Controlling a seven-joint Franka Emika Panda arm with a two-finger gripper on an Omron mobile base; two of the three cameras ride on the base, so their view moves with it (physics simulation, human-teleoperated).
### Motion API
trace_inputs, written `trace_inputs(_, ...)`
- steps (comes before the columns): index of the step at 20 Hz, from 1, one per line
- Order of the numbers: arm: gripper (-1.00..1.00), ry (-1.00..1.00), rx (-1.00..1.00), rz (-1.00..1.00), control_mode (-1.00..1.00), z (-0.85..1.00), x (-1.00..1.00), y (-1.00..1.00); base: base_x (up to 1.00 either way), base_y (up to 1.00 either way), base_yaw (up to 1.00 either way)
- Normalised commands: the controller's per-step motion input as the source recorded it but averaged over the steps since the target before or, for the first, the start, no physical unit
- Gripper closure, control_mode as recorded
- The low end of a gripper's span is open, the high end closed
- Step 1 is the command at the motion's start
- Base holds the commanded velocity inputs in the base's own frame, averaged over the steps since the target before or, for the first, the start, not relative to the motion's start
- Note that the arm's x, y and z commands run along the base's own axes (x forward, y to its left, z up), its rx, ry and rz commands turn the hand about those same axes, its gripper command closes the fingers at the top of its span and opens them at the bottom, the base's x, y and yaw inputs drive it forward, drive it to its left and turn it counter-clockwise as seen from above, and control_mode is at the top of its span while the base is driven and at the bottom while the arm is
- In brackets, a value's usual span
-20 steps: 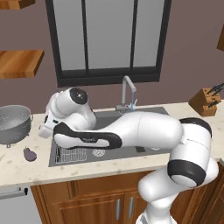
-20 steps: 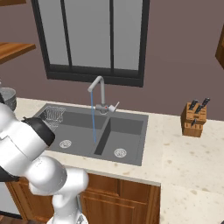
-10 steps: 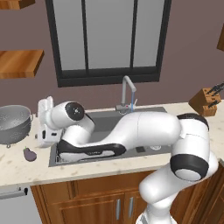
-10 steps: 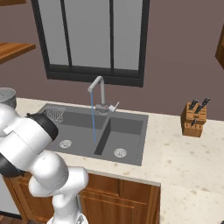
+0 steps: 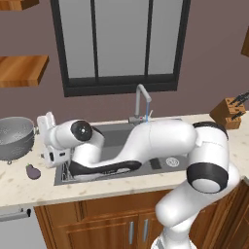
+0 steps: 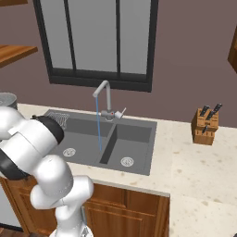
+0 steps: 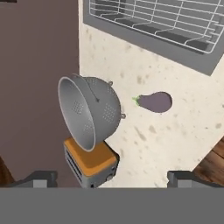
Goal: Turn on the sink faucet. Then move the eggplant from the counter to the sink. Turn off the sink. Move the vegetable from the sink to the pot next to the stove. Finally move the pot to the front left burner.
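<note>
- Left of the sink [image 5: 160, 165], on the pale speckled tabletop [image 5: 29, 187], the eggplant [image 5: 32, 171] is seen lying alone, between the basin edge and the silver colander [image 5: 14, 136].
- Water is seen running in a thin blue stream from the sink faucet [image 6: 104, 95] into the left basin, so the first step is judged done and the eggplant pickup is judged to be the step in hand.
- The pincer [image 7: 113, 178] is held spread wide and empty above the tabletop; its two dark fingertips [image 7: 41, 178] are seen at the bottom of the hand view, with the eggplant [image 7: 155, 102] ahead and off-centre toward one tip.
- Risk: the eggplant is small, glossy and rounded; if the jaws are closed off-centre it could be squeezed out sideways and rolled along the tabletop or over the front edge.
- Risk: the colander [image 7: 87, 109] and an orange toaster [image 7: 89, 164] lie near the line of descent; either could be knocked by a finger if the hand is lowered without being shifted toward the eggplant.
- Risk: the wire dish rack [image 7: 157, 22] sits in the basin just beyond the eggplant; a low carry could be snagged on its rim.
- Risk: the arm is folded low across the sink; the faucet spout could be clipped on the swing back.
</note>
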Motion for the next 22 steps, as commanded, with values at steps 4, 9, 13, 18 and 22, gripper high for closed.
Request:
trace_inputs(4, -1.00, 0.24, 0.00, -0.12, -1.00, -0.03, 0.17, 0.01, 0.00, 0.00, 0.00)
trace_inputs(9, -1.00, 0.19, 0.00, -0.08, -1.00, -0.01, 0.03, 0.00, 0.00, 0.00, 0.00)
trace_inputs(13, -1.00, 0.08, 0.00, -0.01, -1.00, -0.13, 0.04, 0.02, 0.00, 0.00, 0.00)
trace_inputs(18, -1.00, 0.13, 0.00, -0.22, -1.00, -0.24, 0.15, 0.25, 0.00, 0.00, 0.00)
trace_inputs(22, -1.00, 0.16, 0.00, -0.30, -1.00, -0.30, 0.12, 0.35, 0.00, 0.00, 0.00)
